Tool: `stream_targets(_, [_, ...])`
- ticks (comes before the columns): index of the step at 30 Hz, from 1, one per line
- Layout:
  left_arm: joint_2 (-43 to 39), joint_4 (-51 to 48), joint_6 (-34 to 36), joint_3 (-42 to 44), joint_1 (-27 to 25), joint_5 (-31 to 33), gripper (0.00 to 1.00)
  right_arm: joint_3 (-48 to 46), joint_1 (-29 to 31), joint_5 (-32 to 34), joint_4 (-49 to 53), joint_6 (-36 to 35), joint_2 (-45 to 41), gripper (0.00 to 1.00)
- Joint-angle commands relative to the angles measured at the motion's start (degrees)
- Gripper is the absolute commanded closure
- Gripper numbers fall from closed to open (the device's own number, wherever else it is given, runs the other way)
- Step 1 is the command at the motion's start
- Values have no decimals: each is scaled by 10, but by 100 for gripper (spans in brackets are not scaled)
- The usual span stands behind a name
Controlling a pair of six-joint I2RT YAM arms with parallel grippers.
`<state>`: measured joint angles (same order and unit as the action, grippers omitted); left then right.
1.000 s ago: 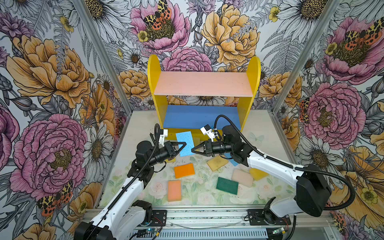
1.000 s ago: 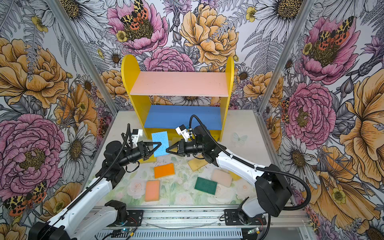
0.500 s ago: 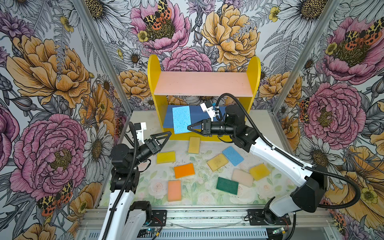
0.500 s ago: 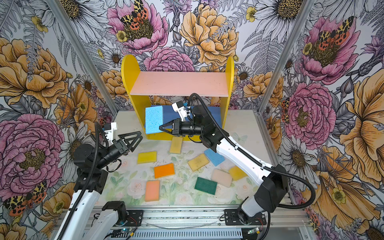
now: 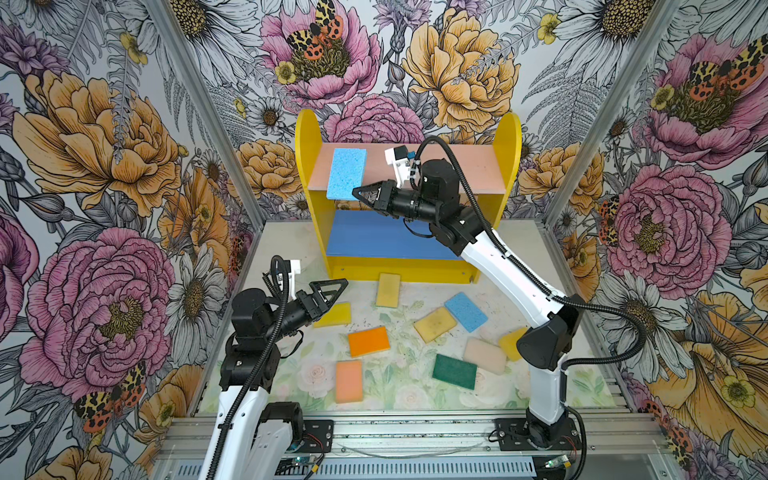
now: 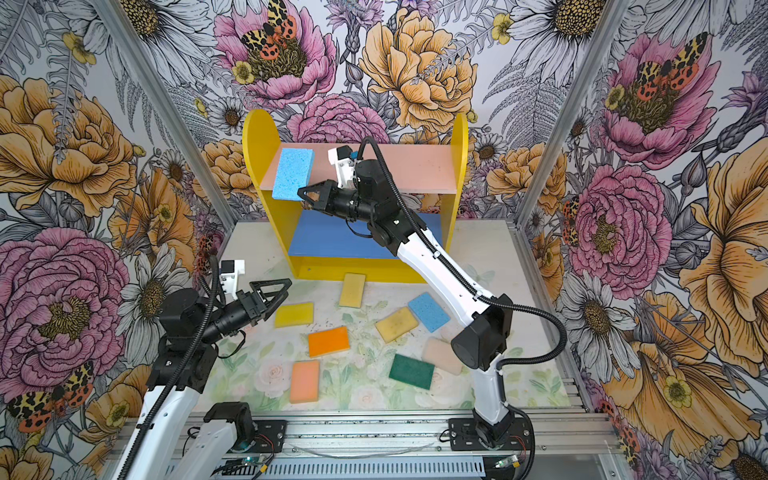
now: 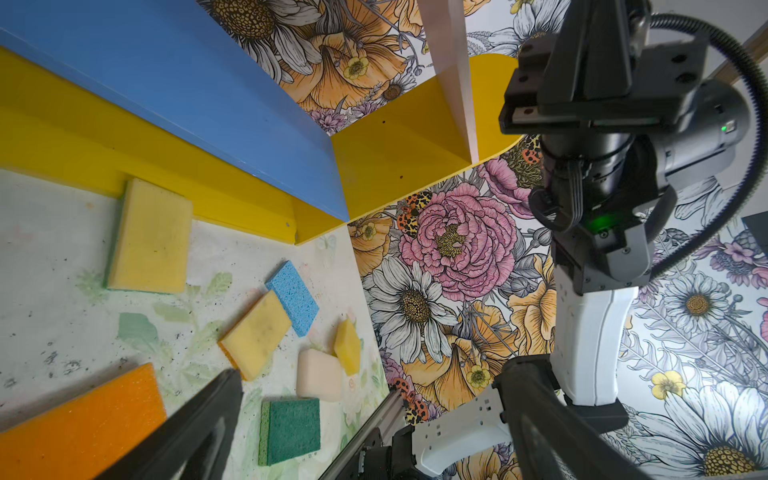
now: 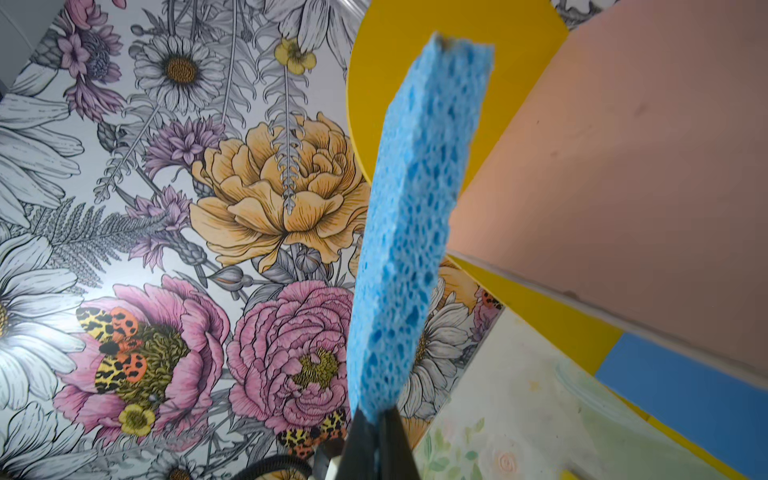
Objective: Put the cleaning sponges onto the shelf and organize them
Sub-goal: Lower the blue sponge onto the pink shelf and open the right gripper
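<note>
The shelf [image 5: 469,166] stands at the back with a pink upper board and a blue lower board [image 5: 374,239]. My right gripper [image 5: 358,192] is shut on the lower edge of a light blue sponge [image 5: 346,173], which it holds upright at the left end of the pink board [image 8: 623,166]. The right wrist view shows this sponge [image 8: 415,208] edge-on, pinched in the gripper [image 8: 376,419]. My left gripper [image 5: 334,291] hangs open and empty well above the table's left side. Several more sponges lie on the table, among them orange [image 5: 368,341], peach [image 5: 349,381] and dark green [image 5: 454,371].
Floral walls close in the left, back and right sides. A metal rail [image 5: 415,428] runs along the front edge. My right arm [image 5: 498,257] reaches over the table's right part and partly hides a yellow sponge [image 5: 509,343] beside the cream one [image 5: 484,355].
My left gripper opened, let go of the light blue sponge and drew back to the left. My right gripper carried that sponge up to the pink board.
</note>
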<state>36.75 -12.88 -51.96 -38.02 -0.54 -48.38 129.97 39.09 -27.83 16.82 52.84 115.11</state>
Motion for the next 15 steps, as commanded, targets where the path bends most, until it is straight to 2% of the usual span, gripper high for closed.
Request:
stream_targets(1, [0,-21,27,-1,-10,11,1,114,5,78,55,-28,68,100])
stream_targets(3, [4,-25,31,-1,-14,11,1,203,6,84,69,-25,124,100])
stream_targets(6, [8,-38,44,-6,-16,11,1,284,6,94,73,-10,184,100])
stream_targets(15, [29,-48,65,-19,-11,6,1,296,5,110,72,-13,209,100])
